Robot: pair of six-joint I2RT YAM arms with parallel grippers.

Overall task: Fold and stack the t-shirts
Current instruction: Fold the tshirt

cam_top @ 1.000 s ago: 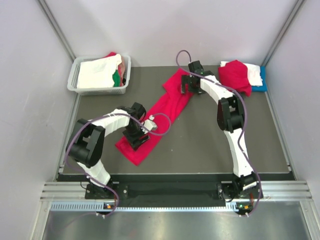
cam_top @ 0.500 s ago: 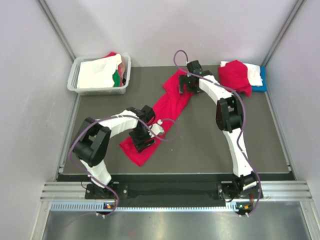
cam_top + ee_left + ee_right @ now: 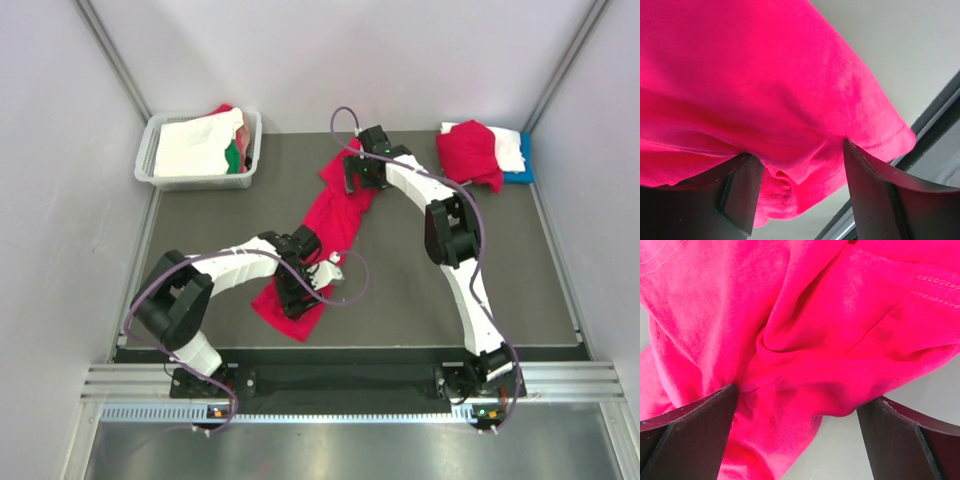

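A bright red t-shirt (image 3: 330, 225) lies as a long crumpled band, running diagonally from the back middle of the dark table to the front left. My left gripper (image 3: 300, 290) is down on its near end. Its fingers (image 3: 740, 192) stand apart with a fold of the red cloth (image 3: 790, 125) between the tips. My right gripper (image 3: 358, 176) is down on the far end. Its fingers (image 3: 695, 430) stand wide apart over bunched red cloth (image 3: 805, 340). A red shirt (image 3: 470, 152) lies on white and blue ones (image 3: 515, 160) at the back right.
A pale plastic tub (image 3: 150, 172) at the back left holds white, red and green cloth. The dark table (image 3: 400, 290) ends at a metal rail (image 3: 340, 382) in front. Grey walls close in the left, back and right.
My left gripper has moved right and toward the front, and the shirt's near end has moved with it. My right gripper has moved left with the far end.
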